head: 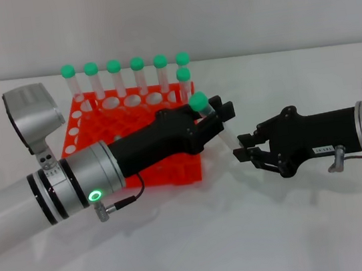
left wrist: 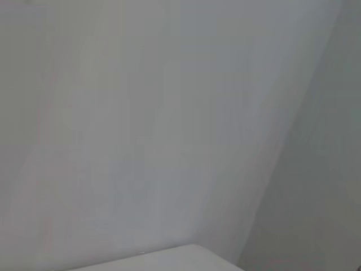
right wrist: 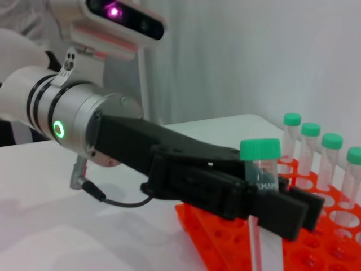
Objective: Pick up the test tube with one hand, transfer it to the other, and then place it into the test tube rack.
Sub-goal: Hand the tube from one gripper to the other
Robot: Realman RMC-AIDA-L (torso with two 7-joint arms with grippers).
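left gripper [head: 214, 119] clamping test tube [head: 211, 119], beside rack [head: 172, 170]

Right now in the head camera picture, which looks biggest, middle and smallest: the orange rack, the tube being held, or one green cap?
1. The test tube rack, biggest, though the left arm hides part of it.
2. The test tube held in the left end effector.
3. Its green cap, smallest.

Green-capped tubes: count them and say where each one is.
8. Six stand along the far row of the test tube rack, from to; a seventh stands just in front at its right end; the left gripper holds the eighth. None seems hidden.
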